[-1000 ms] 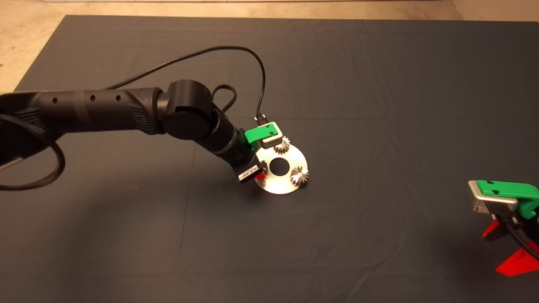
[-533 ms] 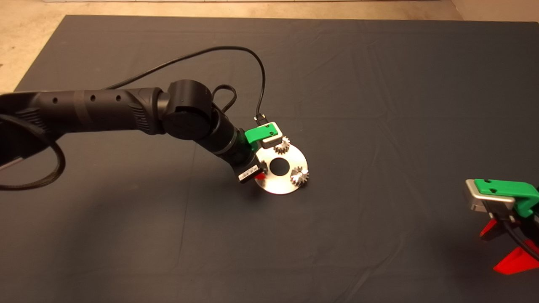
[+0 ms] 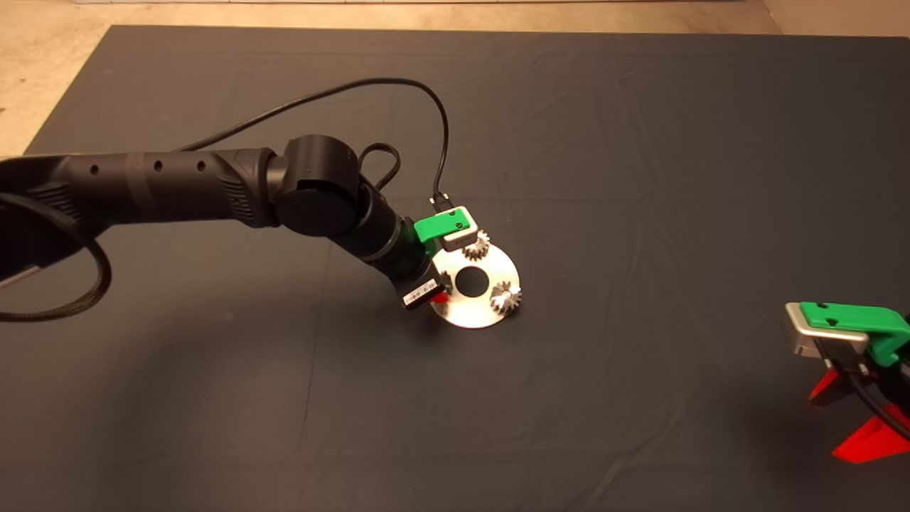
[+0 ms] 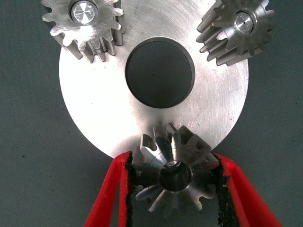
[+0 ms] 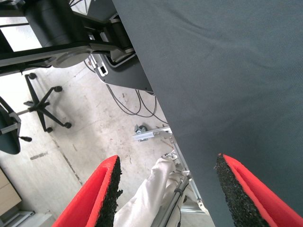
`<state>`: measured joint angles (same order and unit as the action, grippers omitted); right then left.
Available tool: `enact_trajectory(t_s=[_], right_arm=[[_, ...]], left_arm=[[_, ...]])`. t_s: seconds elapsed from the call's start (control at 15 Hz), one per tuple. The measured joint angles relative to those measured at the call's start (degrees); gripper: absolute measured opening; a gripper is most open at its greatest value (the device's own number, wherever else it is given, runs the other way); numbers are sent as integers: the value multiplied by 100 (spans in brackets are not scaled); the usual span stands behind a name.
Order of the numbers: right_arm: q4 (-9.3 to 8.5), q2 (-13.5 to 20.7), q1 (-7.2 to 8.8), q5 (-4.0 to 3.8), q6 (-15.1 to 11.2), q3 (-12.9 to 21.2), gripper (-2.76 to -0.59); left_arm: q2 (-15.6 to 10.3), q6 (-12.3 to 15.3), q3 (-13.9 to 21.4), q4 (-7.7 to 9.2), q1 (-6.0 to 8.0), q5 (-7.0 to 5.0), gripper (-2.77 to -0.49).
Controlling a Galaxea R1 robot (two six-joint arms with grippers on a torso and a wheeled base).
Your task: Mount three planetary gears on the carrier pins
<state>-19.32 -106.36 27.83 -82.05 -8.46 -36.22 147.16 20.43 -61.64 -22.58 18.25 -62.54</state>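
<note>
Three small shiny steel toothed gears show: two (image 4: 85, 26) (image 4: 238, 29) sit seated on their short silvery upright pegs on the flat round silver disc (image 4: 109, 113), a bright peg tip (image 4: 84, 11) showing in each bore, one at the disc's far side and one at its right. The third gear (image 4: 173, 177) is clamped by its teeth between the black pads of the left gripper (image 4: 173, 182) at the disc's near-left rim; its bore looks close over the last peg, but I cannot tell whether it has slid down.

These gears likely handle as hard, dense and slick for their size, so a pinch across opposite teeth seems best, since the pads can bite into the toothed flanks. The gear must stay level, or the bore may jam on its peg.

One disc lies mid-desk on the dark mat (image 3: 640, 178). The right gripper (image 3: 849, 387) waits at the near right edge, its red fingers (image 5: 104, 194) spread open on nothing.
</note>
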Motion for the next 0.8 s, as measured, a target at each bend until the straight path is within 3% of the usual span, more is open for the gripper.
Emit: enact_trajectory(t_s=[0.27,0.6,0.8], right_arm=[[-2,7,-2,0,0,0,-188],[-77,79,0,-2,0,4,-188],[-83,116,-2,-2,0,6,-188]], left_arm=[[-2,-1,0,-2,-6,17,-241],[5,5,1,-24,-115,215,-241],[52,7,1,-18,-128,210,-241]])
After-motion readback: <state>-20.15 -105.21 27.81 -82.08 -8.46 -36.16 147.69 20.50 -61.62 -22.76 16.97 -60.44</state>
